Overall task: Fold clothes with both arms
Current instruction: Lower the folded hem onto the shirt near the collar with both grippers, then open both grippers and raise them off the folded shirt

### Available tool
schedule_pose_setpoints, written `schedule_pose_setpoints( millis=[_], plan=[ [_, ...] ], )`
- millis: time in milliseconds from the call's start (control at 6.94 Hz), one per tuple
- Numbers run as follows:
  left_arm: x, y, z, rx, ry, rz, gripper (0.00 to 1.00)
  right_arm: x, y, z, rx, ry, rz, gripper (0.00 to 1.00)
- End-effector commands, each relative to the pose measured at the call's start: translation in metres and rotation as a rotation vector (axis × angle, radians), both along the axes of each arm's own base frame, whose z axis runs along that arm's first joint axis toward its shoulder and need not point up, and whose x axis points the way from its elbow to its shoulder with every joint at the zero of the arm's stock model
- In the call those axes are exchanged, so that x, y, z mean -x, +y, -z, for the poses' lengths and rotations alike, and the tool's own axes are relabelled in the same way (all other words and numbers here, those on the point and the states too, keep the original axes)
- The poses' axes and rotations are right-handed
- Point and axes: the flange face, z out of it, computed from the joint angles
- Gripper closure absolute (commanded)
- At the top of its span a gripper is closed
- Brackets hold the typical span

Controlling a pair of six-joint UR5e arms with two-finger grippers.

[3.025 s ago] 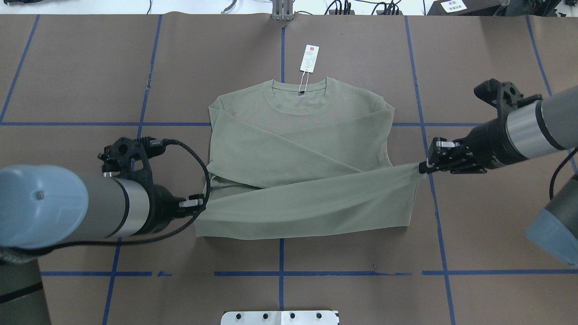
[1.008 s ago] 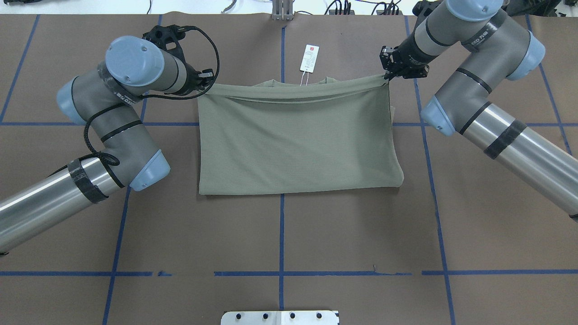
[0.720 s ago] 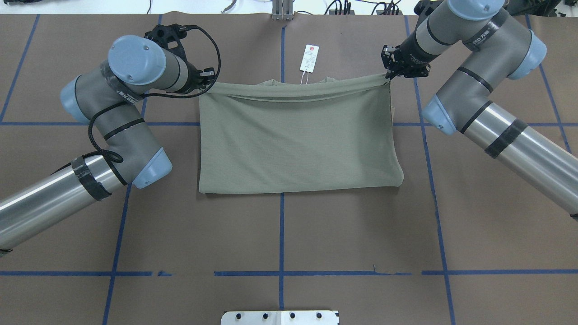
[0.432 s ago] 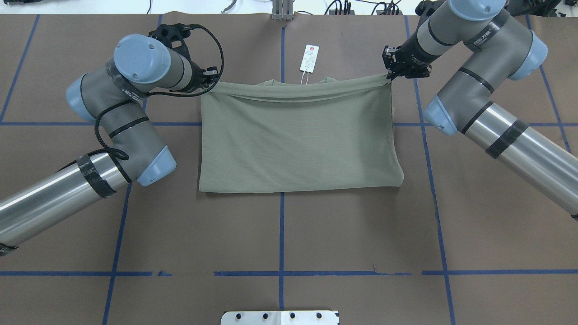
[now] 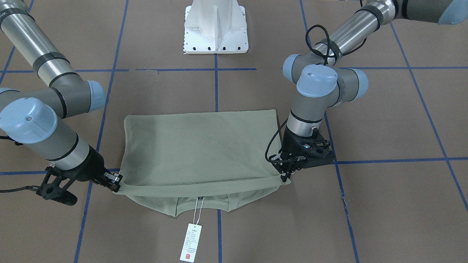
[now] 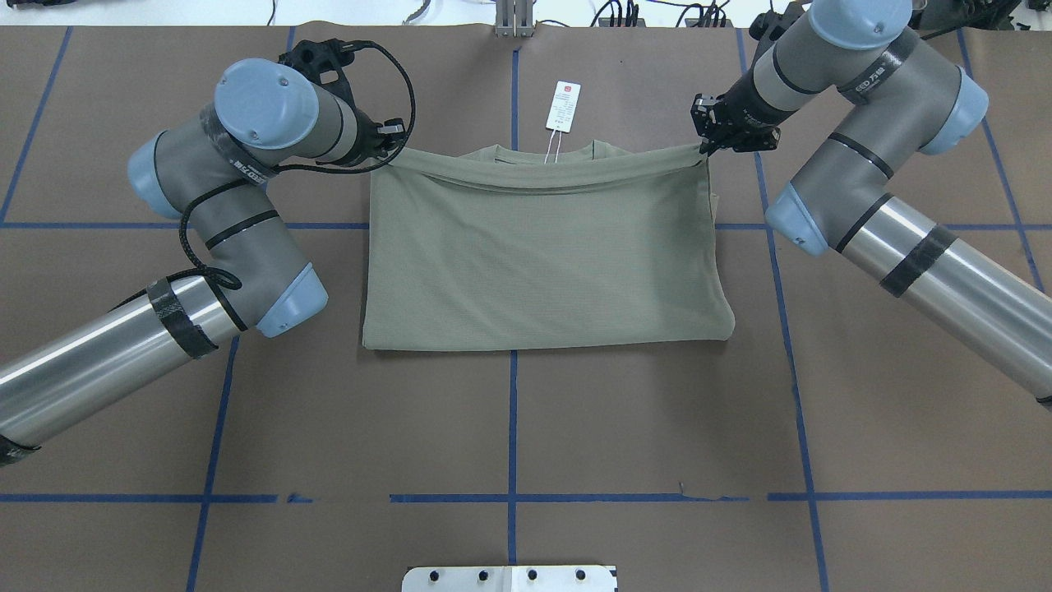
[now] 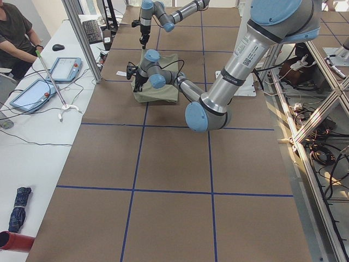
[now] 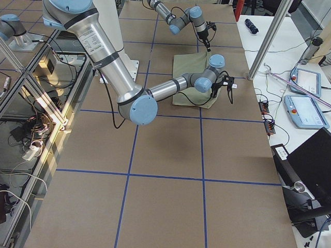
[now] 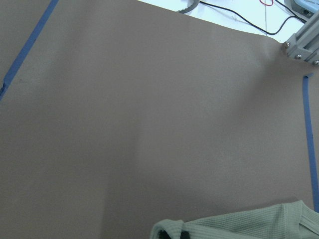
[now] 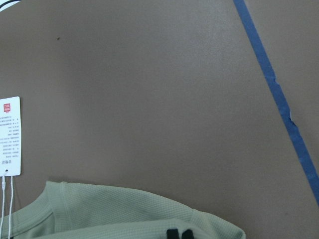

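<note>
Clamping shirt (image 6: 542,255) hem corners w/ L gripper (image 6: 385,154) upper left, R gripper (image 6: 705,147) upper right. Risking skewed fold if releasing unevenly.

Partial lettering "EED" on a black band (image 6: 873,72) of the right arm (image 6: 846,160); hang tag (image 6: 563,106) print illegible.

bare table paper (image 6: 657,427) between shirt (image 6: 542,263) and pedestal base (image 6: 509,578) | hang tag (image 6: 564,105) beyond shirt

The large, near left arm (image 7: 240,54) reaches the folded green shirt (image 7: 159,96); the small, far right arm (image 7: 180,10) hangs over its far edge.
</note>
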Motion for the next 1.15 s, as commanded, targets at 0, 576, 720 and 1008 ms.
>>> schedule_pose_setpoints(
  millis=[0, 576, 720, 1008],
  plan=[
    [-0.002, 0.001, 0.001, 0.002, 0.001, -0.001, 0.15, 0.015, 0.013, -0.007, -0.037, -0.006, 0.006, 0.01],
    [0.002, 0.002, 0.006, -0.008, 0.0, -0.006, 0.0, 0.001, 0.041, -0.006, -0.086, -0.059, 0.022, 0.0],
    [0.004, 0.004, 0.01, -0.014, 0.007, -0.006, 0.0, -0.004, 0.086, -0.014, -0.087, -0.071, 0.04, 0.0],
    [0.008, 0.006, 0.016, -0.021, 0.017, -0.002, 0.0, -0.008, 0.178, -0.037, -0.035, -0.084, 0.082, 0.0]
  ],
)
